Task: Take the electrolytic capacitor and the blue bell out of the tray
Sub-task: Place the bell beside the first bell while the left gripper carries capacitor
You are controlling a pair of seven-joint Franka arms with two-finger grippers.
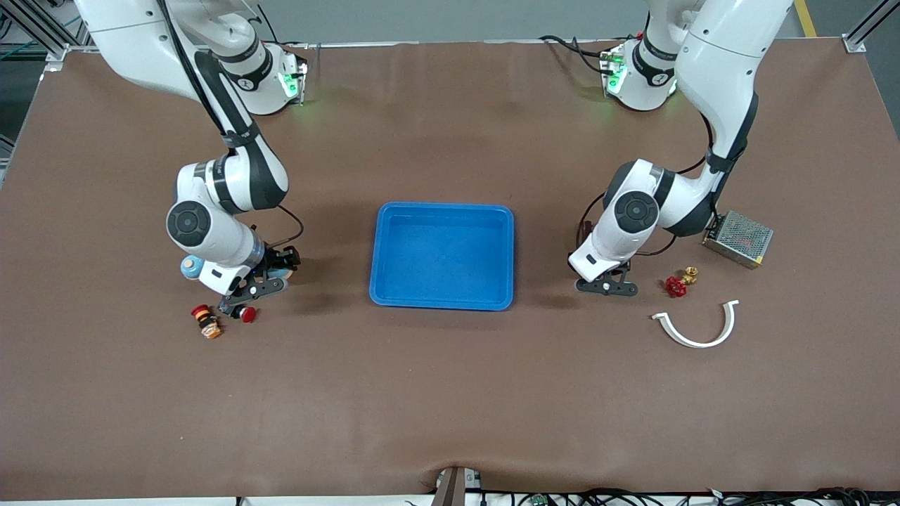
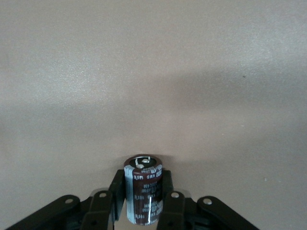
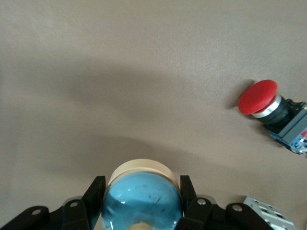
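The capacitor [image 2: 143,191], a dark brown cylinder with white print, stands between the fingers of my left gripper [image 2: 143,181], which is shut on it. In the front view that left gripper [image 1: 606,286] is low over the table between the blue tray [image 1: 380,253] and a red valve handle [image 1: 676,286], and the capacitor is hidden under it. The bell [image 3: 142,201], a blue dome on a beige base, is clamped in my right gripper [image 3: 141,184]. That right gripper [image 1: 264,281] is low over the table toward the right arm's end, beside the tray.
A red mushroom button [image 1: 247,314] [image 3: 259,98] and a red-and-orange button [image 1: 206,321] lie by the right gripper. A small blue-and-beige round thing [image 1: 191,267] shows by the right wrist. A brass fitting [image 1: 690,274], a white curved piece [image 1: 699,330] and a metal mesh box [image 1: 738,237] lie near the left arm.
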